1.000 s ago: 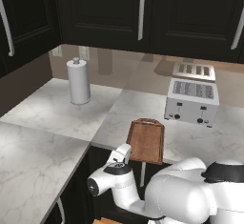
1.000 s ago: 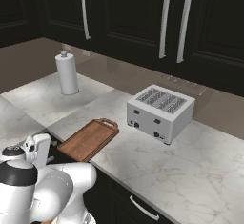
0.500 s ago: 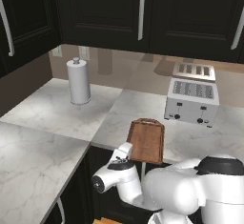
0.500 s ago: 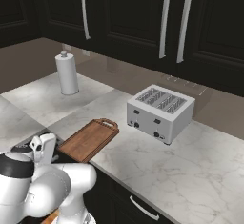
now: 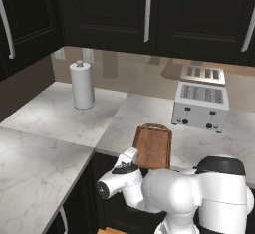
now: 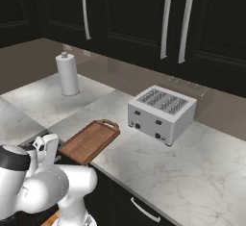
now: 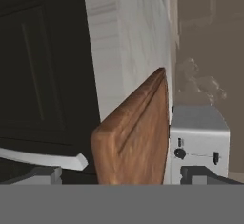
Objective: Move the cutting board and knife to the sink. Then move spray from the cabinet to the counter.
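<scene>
The reddish-brown cutting board [image 5: 153,145] lies flat on the marble counter [image 5: 45,123], its near short end at the front edge and its loop handle [image 6: 110,123] pointing at the wall. In the hand view the board [image 7: 138,137] is seen end-on. My gripper [image 5: 130,153] is at the counter's front edge, right at that near end, also seen from the right [image 6: 50,141]. It is open, with one dark fingertip [image 7: 45,174] on each side of the board's end and nothing gripped. The knife, sink and spray are out of view. Tall black cabinet doors [image 6: 144,18] line the wall.
A silver four-slot toaster [image 5: 200,103] stands on the counter just behind and right of the board. A white paper-towel roll [image 5: 82,84] is upright in the back left corner. Black lower cupboards [image 7: 43,75] sit under the counter edge.
The hand has crept a little closer to the board's near end while the arm's white body shifted behind it. The board has not moved and the jaws stay wide.
</scene>
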You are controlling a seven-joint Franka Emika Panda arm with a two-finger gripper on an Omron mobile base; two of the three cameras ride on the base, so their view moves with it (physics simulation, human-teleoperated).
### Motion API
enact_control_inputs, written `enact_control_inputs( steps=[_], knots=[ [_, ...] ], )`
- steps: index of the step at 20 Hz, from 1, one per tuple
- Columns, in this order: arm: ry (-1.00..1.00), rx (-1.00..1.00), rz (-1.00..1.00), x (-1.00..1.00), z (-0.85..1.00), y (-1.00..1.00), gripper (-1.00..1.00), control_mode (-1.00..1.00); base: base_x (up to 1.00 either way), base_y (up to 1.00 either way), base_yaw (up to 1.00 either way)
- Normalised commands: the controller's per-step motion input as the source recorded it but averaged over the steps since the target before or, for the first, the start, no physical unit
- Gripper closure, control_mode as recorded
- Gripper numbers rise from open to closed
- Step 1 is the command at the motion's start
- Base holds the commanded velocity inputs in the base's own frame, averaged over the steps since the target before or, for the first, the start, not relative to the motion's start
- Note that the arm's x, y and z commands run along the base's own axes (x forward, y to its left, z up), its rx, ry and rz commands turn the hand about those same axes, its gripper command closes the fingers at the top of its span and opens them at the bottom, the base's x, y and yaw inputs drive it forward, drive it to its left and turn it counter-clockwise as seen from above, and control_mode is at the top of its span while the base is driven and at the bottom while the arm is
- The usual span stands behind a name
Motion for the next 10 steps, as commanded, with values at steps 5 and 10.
enact_control_inputs(
  steps=[5, 10],
  knots=[
    [0.00, 0.00, 0.00, 0.13, -0.10, 0.00, -1.00, -1.00, 0.00, 0.00, 0.00],
    [0.00, 0.00, 0.00, 0.19, -0.07, 0.00, -1.00, -1.00, 0.00, 0.00, 0.00]
  ],
)
